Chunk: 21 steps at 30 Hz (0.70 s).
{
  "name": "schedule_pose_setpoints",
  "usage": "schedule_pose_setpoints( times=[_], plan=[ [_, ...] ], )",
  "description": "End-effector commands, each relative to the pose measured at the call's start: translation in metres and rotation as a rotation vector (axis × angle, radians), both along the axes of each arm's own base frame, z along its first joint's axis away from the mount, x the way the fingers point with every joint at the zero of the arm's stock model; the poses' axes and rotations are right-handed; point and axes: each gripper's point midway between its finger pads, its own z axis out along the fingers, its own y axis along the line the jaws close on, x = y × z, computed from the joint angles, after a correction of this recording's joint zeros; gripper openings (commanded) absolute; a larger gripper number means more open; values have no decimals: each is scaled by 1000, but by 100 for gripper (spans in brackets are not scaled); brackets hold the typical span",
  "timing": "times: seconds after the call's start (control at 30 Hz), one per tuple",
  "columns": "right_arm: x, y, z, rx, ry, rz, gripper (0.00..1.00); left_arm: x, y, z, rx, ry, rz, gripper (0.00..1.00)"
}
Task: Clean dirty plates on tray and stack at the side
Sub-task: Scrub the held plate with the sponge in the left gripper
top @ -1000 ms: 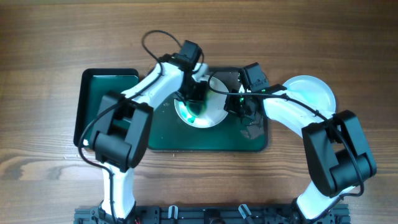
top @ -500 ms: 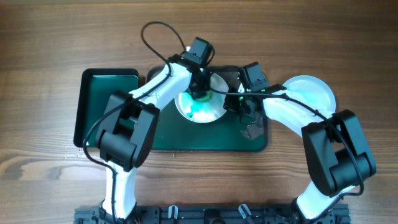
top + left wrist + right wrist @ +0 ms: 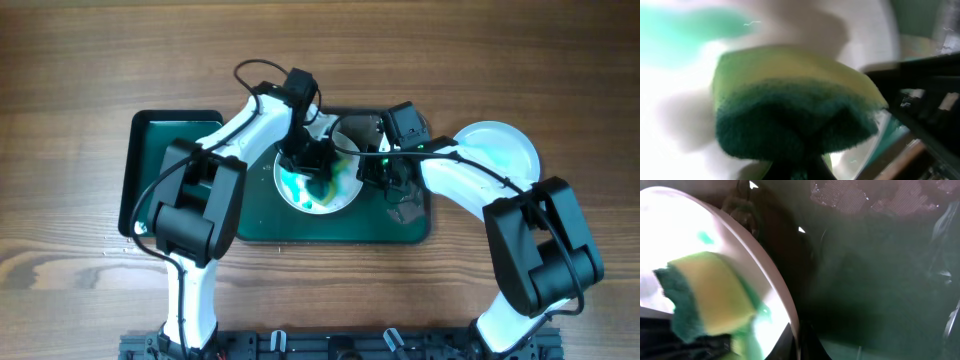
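**Entry: plate-washing station on a wood-grain table [image 3: 90,60], two white-and-black arms**

**Progress**
- Dirty plate [image 3: 325,192]: lies in the middle of the large tray [image 3: 300,228]. Teal-green paint is smeared across its left and near parts, so I judge the scrub about half done.
- Clean plate [image 3: 505,148]: rests on the bare table to the right, off the tray. It looks spotless and is probably the start of the stack.
- A third plate cannot be made out. Whether one lies under the clean plate cannot be told.
- Left to do, as I judge it: finish wiping, carry the plate right, and set it on the clean one.

**Grippers**
- Left gripper [image 3: 316,162]: over the middle of the dirty plate, jaws pinching the sponge [image 3: 790,100], which is pressed to the plate.
- Right gripper [image 3: 378,172]: at the plate's right edge, jaws apparently nipping the rim to steady it, though the wrist view is dim.

**Materials and shapes**
- Plates: round, white, glossy, with a thin raised rim.
- Sponge: blocky, with soft yellow-green foam backed by a coarse dark green scouring layer.
- Large tray: dark green, shallow, rectangular with rounded corners, its floor showing a dull sheen.
- Smaller tray [image 3: 165,165]: dark and narrower, just left of the large tray
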Motion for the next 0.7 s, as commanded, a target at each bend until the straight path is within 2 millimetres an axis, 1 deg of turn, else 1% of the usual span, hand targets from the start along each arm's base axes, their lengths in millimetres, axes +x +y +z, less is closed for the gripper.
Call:
schedule_pose_setpoints(
  times=[0.0, 0.03, 0.1, 0.13, 0.17, 0.2, 0.23, 0.27, 0.3, 0.33, 0.37, 0.4, 0.47, 0.53, 0.57, 0.6, 0.63, 0.67],
  plan=[
    [-2, -3, -7, -11, 21, -13, 4, 4, -21, -6, -101, -49, -59, 4],
    [-2, -3, -7, -11, 21, -13, 4, 14, -16, -11, -48, -77, -22, 4],
    [-2, -3, -7, -11, 21, -14, 4, 46, 3, -23, 107, -190, 93, 4],
    [-2, -3, -7, -11, 20, -13, 4, 66, 16, -27, 199, -264, 173, 4],
    [-2, -3, -7, -11, 20, -14, 5, 80, 28, -28, 273, -317, 240, 4],
    [-2, -3, -7, -11, 20, -13, 4, 96, 48, -28, 382, -388, 339, 4],
    [-2, -3, -7, -11, 21, -13, 4, 105, 65, -26, 469, -435, 414, 4],
    [-2, -3, -7, -11, 21, -14, 4, 111, 84, -23, 565, -478, 490, 4],
    [-2, -3, -7, -11, 21, -13, 4, 113, 104, -19, 663, -512, 560, 4],
    [-2, -3, -7, -11, 20, -14, 4, 111, 121, -15, 751, -535, 615, 4],
    [-2, -3, -7, -11, 20, -13, 4, 107, 132, -11, 813, -545, 645, 4],
    [-2, -3, -7, -10, 19, -14, 5, 98, 143, -10, 873, -529, 643, 4],
    [-1, -3, -7, -10, 18, -13, 4, 85, 145, -13, 897, -476, 610, 4],
    [-1, -3, -7, -10, 18, -14, 4, 64, 134, -23, 844, -350, 554, 4],
    [-1, -3, -7, -10, 18, -14, 4, 53, 123, -29, 790, -285, 495, 4],
    [-1, -3, -7, -10, 18, -14, 4, 42, 107, -34, 705, -211, 408, 4],
    [-1, -3, -7, -10, 18, -14, 4, 28, 90, -36, 608, -136, 320, 4],
    [-1, -3, -7, -9, 19, -15, 4, 11, 67, -36, 474, -47, 219, 4]
  ],
)
